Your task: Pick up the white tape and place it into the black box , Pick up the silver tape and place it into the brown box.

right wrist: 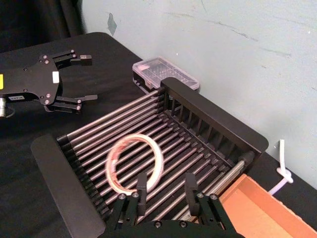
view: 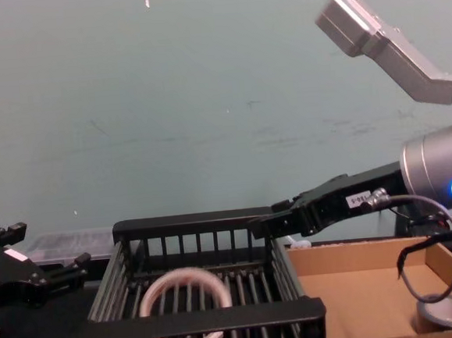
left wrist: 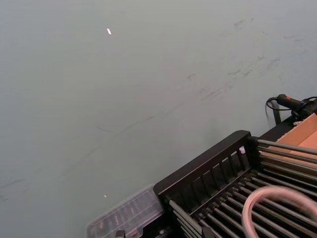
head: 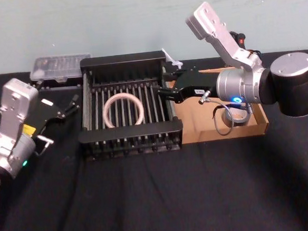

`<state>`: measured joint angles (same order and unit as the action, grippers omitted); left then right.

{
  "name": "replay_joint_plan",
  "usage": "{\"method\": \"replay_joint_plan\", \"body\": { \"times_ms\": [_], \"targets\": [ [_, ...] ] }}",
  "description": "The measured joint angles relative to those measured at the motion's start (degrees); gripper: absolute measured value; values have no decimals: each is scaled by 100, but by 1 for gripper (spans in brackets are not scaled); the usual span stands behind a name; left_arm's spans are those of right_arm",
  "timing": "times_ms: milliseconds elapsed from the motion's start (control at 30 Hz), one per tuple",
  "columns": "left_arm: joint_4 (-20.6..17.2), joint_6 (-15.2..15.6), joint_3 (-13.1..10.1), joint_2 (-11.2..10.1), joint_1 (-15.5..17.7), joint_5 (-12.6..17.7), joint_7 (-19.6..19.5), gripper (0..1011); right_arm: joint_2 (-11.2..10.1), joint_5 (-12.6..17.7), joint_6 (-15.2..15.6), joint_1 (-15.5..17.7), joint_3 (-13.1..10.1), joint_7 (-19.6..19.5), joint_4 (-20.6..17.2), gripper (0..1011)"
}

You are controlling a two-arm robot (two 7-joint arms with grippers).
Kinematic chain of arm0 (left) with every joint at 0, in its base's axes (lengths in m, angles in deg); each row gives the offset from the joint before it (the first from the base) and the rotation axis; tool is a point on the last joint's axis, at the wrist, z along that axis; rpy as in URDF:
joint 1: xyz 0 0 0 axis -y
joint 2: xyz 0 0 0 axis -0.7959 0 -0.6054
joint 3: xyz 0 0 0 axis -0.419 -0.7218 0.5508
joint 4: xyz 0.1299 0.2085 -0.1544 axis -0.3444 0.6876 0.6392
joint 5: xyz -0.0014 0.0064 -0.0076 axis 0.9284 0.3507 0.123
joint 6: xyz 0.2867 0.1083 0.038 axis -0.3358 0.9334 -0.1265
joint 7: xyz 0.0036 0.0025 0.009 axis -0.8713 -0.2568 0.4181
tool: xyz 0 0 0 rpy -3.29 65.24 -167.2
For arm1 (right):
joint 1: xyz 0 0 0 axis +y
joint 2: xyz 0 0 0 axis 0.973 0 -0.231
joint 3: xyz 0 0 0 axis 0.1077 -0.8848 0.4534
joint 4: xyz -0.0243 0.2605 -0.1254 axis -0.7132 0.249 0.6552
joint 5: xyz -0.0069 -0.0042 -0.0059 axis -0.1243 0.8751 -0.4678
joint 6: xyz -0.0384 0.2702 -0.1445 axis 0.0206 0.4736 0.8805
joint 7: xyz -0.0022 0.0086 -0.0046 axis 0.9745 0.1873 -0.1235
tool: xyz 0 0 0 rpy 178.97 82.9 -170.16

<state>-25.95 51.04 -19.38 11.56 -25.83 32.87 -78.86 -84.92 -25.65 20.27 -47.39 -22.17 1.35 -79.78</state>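
While its two dark fingers are standing apart with nothing between them, the right gripper (head: 161, 85) is hovering just right of centre in the head view, above the right-hand rim of the black box (head: 129, 132). In the right wrist view those fingers (right wrist: 141, 191) are showing at the bottom edge of the frame, over the crate's bars. The white tape (head: 122, 96) is tipped up on edge over the slatted floor inside the black box, left of the gripper and clear of it. Right of the crate and touching it, the brown box (head: 202, 122) is sitting under the right arm, and the silver tape (head: 237, 117) is resting on its floor toward the lower right corner of the tray, with a grey cable (head: 218, 124) looping down beside it. At the left of the frame the left gripper (head: 71, 105) is holding its fingers apart and empty, beside the crate's left wall. A clear plastic case (head: 60, 66) is lying at the upper left, behind the crate, on the black table (head: 160, 199)
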Motion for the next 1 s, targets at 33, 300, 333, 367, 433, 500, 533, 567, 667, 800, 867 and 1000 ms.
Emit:
{"method": "replay_joint_plan", "body": {
  "times_ms": [33,300,333,367,433,500,533,567,667,800,867,1000],
  "targets": [
    [0,0,0,0,0,0,0,1001,0,1,1,0,0,0,-1,481],
    [0,0,0,0,0,0,0,1001,-4,6,3,3,0,0,-5,763],
    [0,0,0,0,0,0,0,1002,-5,6,3,2,0,0,-5,784],
    [0,0,0,0,0,0,0,1001,-5,6,3,3,0,0,-6,817],
    [0,0,0,0,0,0,0,1001,-6,6,3,2,0,0,-7,855],
    [0,0,0,0,0,0,0,1001,-5,6,3,2,0,0,-7,917],
    [0,0,0,0,0,0,0,1001,-5,6,3,2,0,0,-7,954],
    [0,0,0,0,0,0,0,1001,-5,6,3,3,0,0,-7,982],
    [0,0,0,0,0,0,0,1001,-5,6,3,2,0,0,-7,1003],
    [0,0,0,0,0,0,0,1001,-5,5,2,3,0,0,-7,1002],
    [0,0,0,0,0,0,0,1001,-30,-20,-31,28,0,-16,-51,1002],
    [0,0,0,0,0,0,0,1001,-96,-119,-141,157,-78,-176,-222,1002]
  ]
}}
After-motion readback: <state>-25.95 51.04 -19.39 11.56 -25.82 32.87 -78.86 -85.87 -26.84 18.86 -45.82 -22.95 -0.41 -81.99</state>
